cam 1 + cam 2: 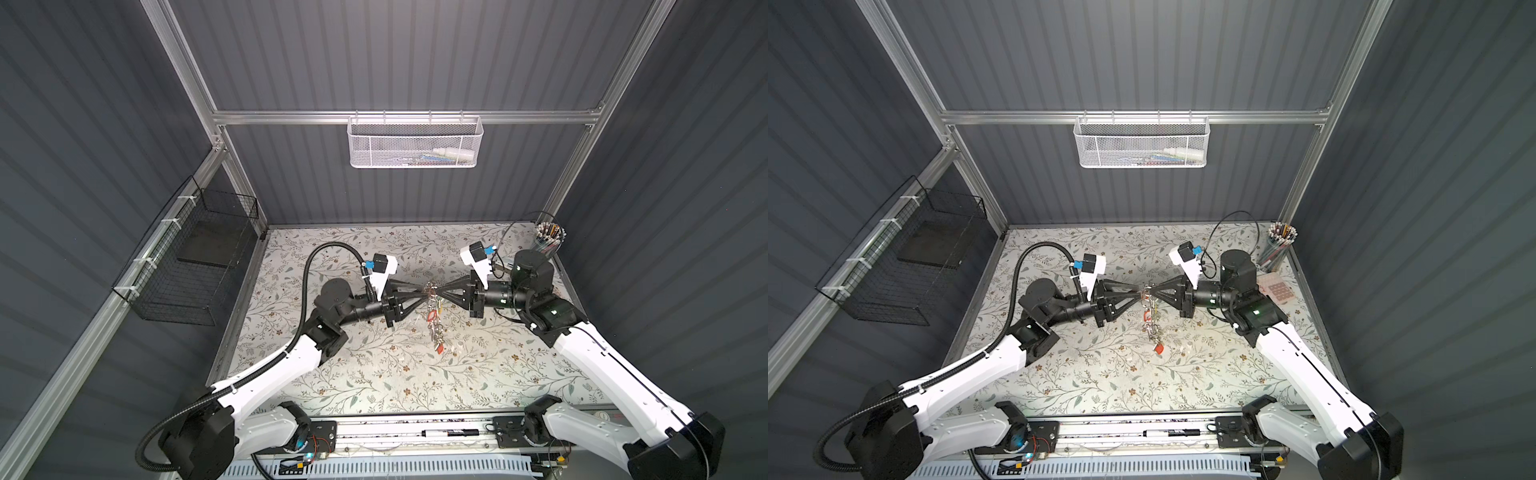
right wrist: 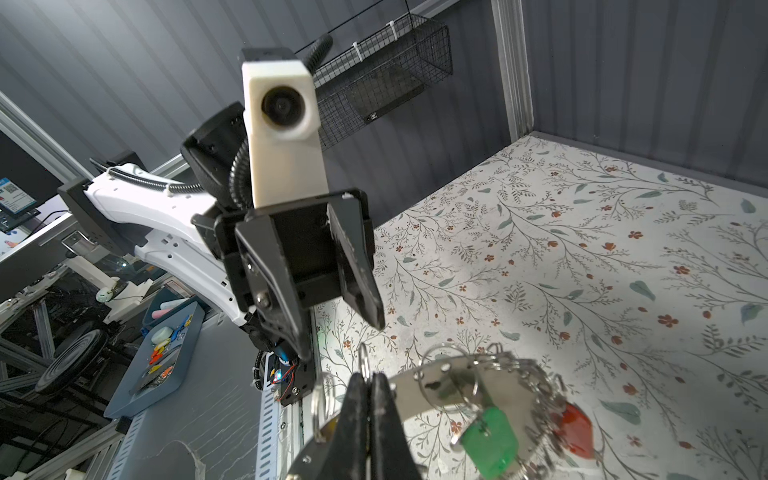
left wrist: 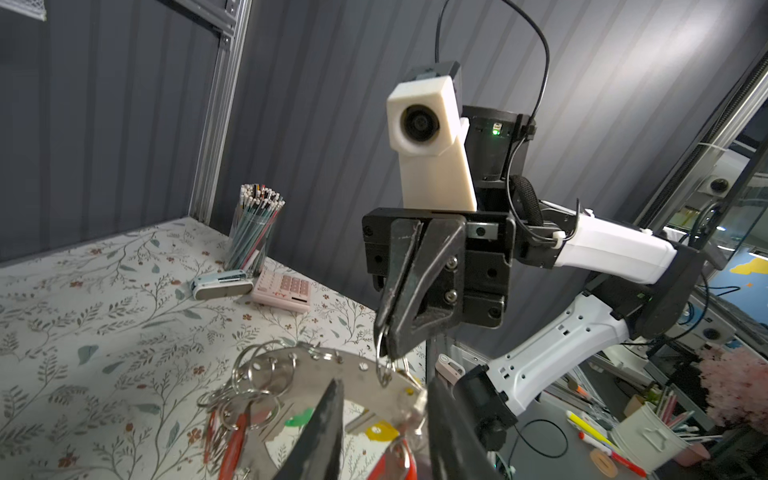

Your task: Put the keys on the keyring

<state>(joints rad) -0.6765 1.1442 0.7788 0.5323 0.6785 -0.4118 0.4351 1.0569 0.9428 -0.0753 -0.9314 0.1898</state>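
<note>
The keyring (image 1: 432, 289), a flat grey metal hoop (image 3: 316, 374) hung with small split rings, hangs in the air over the middle of the floral table (image 1: 374, 374). The keys (image 1: 436, 328) dangle below it, with green (image 2: 490, 440), red (image 2: 575, 428) and yellow (image 3: 380, 432) tags. My right gripper (image 2: 370, 376) is shut on a small split ring at the hoop's rim. My left gripper (image 3: 385, 380) faces it from the left. Its jaws stand apart, with the hoop's edge between them, and grip nothing. In both top views the two grippers (image 1: 424, 291) (image 1: 439, 292) meet tip to tip.
A pen cup (image 1: 549, 237), a pink calculator (image 1: 1277, 291) and a stapler (image 3: 222, 284) stand at the back right of the table. A white mesh basket (image 1: 413, 143) hangs on the back rail and a black wire basket (image 1: 195, 266) on the left wall. A marker (image 1: 451, 433) lies on the front rail.
</note>
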